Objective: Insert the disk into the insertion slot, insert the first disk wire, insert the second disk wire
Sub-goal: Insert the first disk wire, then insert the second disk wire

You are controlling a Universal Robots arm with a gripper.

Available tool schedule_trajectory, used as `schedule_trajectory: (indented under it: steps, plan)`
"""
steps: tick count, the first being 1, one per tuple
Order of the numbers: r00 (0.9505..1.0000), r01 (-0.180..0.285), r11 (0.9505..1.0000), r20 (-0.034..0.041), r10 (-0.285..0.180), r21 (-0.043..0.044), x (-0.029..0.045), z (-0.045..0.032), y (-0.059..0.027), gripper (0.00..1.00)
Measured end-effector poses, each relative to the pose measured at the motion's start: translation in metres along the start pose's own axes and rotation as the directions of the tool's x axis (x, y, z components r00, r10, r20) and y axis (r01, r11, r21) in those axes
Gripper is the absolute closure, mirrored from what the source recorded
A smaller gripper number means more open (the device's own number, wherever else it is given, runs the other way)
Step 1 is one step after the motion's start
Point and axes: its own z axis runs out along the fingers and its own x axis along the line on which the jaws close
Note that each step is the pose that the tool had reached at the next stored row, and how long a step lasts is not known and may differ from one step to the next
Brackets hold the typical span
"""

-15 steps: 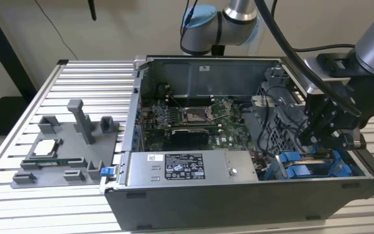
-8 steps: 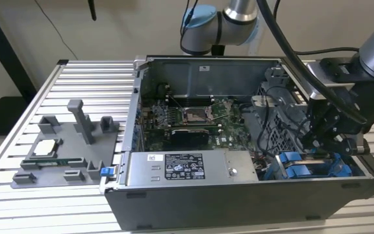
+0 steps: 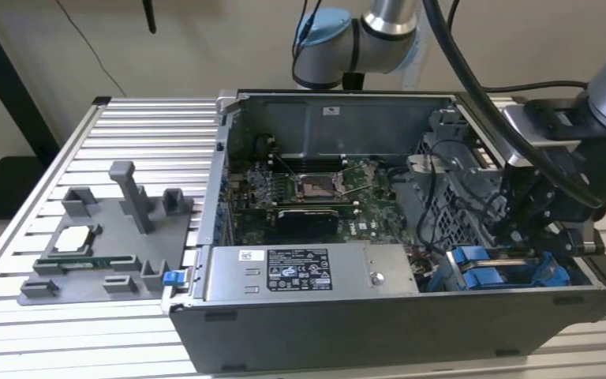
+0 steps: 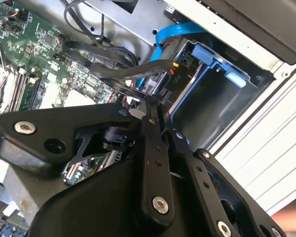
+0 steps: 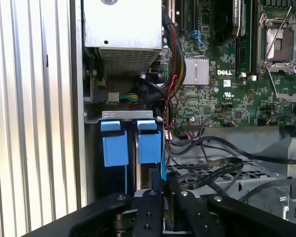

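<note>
The gripper [image 4: 155, 106] is reaching down into the drive bay [image 3: 514, 272] at the case's corner, its fingers nearly closed, seemingly pinching a black cable connector [image 4: 160, 91]. A skewed plug could be jamming or snagging the loose cables nearby. The disk's blue carrier [image 5: 149, 145] is sitting inside the bay.

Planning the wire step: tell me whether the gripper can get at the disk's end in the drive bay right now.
Probably yes: the gripper already sits at the disk end in the insertion slot, though black cables crowd beside it.
</note>
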Motion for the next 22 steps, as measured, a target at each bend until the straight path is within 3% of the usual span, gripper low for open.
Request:
schedule_trajectory:
  steps: [8, 22]
  plan:
    - [1.0000, 0.000, 1.0000, 0.0004, 0.000, 0.0000, 0.0024, 0.0028, -0.0060, 1.00]
    - [1.0000, 0.000, 1.0000, 0.0071, 0.000, 0.0005, 0.0037, 0.0100, -0.0064, 1.00]
